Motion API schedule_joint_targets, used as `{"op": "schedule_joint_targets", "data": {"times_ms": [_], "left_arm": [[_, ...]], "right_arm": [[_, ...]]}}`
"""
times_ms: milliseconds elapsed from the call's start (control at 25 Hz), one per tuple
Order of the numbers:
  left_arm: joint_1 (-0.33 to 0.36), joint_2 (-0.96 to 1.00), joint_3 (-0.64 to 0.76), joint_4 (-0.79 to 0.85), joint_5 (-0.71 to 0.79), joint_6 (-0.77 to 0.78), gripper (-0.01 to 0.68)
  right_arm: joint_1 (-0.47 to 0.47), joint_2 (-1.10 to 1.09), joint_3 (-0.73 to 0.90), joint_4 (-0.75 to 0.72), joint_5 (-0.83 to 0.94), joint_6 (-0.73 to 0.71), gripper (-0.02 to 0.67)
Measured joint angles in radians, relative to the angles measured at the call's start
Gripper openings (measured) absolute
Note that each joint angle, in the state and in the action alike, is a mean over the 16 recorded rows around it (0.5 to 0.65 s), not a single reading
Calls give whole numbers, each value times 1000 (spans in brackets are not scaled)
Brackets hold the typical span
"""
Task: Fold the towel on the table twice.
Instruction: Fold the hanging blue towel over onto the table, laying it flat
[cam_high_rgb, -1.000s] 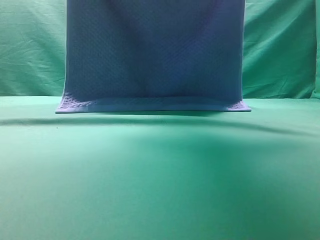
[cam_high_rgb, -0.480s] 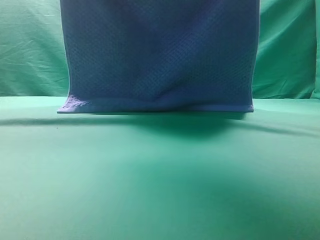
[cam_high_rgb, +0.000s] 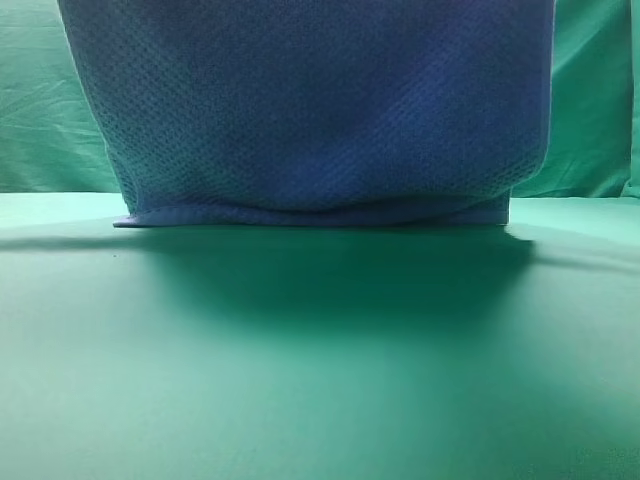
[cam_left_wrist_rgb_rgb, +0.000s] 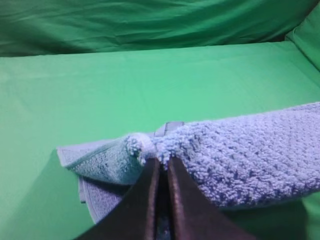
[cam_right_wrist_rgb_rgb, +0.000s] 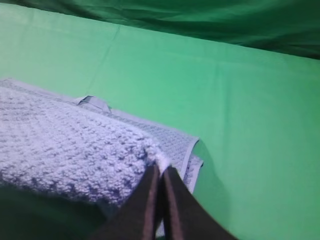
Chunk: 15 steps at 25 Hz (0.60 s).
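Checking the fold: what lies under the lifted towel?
Under the raised towel its lower part rests on the green table, casting shadow. Both grippers, left and right, pinch corners. Anything behind the hanging cloth is hidden.

No legible text, label, brand, number or sign appears in any view. The blue-grey waffle-weave terry towel (cam_high_rgb: 310, 110) carries a small pale loop tab (cam_right_wrist_rgb_rgb: 94, 103) at its hem, and the tab shows no printing. The smooth bright green fabric-covered table (cam_high_rgb: 320, 360) bears no markings.
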Motion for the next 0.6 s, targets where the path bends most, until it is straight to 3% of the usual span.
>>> {"op": "schedule_joint_targets", "data": {"times_ms": [600], "left_arm": [[0, -309, 335, -36, 65, 0, 0]], "right_arm": [[0, -329, 394, 84, -39, -51, 0]]}}
